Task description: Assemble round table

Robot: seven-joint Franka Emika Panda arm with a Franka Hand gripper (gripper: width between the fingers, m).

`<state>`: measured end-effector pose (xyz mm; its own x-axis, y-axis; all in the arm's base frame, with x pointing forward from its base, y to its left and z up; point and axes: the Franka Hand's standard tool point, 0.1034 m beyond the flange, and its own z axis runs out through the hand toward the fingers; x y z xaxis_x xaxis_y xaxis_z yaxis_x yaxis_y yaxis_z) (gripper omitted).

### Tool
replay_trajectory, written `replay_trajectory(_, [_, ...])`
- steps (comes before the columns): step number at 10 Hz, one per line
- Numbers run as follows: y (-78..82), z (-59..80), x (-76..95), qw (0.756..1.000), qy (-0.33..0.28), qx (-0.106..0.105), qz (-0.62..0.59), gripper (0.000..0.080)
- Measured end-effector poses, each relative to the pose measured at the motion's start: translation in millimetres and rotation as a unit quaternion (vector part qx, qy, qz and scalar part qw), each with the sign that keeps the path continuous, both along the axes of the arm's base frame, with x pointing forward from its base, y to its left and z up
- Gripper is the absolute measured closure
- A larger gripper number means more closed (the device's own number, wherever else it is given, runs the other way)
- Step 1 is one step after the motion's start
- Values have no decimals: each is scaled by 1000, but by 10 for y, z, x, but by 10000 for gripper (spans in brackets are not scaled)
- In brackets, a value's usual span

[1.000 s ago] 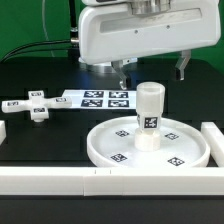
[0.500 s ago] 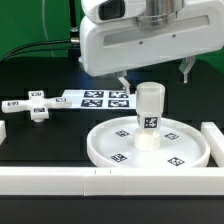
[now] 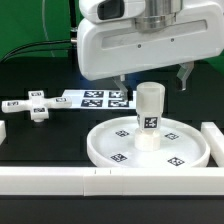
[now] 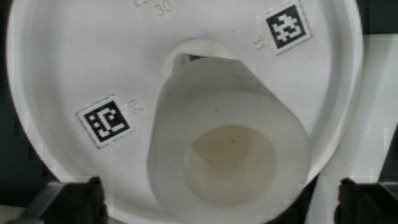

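Observation:
The large rimmed round disc point(image 3: 105, 150) lies flat on the black table. The short cylindrical leg point(image 3: 149, 115) stands upright at its middle. My gripper point(image 3: 154, 80) hangs just above and behind the leg's top, open and empty, one finger on each side. In the wrist view the leg point(image 4: 222, 145) fills the middle, with the disc point(image 4: 71, 60) under it and my gripper point(image 4: 222, 205) with its dark fingertips point(image 4: 80, 200) well apart on either side of the leg, not touching it. The small cross-shaped foot point(image 3: 30, 105) lies apart at the exterior view's left.
The marker board point(image 3: 100, 98) lies behind the disc. White border blocks run along the front point(image 3: 50, 182), at the exterior view's right point(image 3: 214, 140) and at its left edge point(image 3: 3, 130).
My gripper has come down a little toward the leg's top, still open. The leg, disc and foot have not moved.

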<state>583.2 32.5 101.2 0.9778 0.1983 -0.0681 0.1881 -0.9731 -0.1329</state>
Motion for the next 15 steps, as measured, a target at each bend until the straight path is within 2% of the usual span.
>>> replay_trajectory(3, [-10,-85,-115,1000,11,1,-2,150])
replay_trajectory(6, [21,-93,-129,1000,13,1,1,150])
replay_trajectory(8, [24,-96,-130,1000,13,1,1,394])
replay_trajectory(13, [24,-96,-129,1000,13,0,-3,392])
replay_trajectory(15, [15,-97,-126,993,26,-4,-116,392])
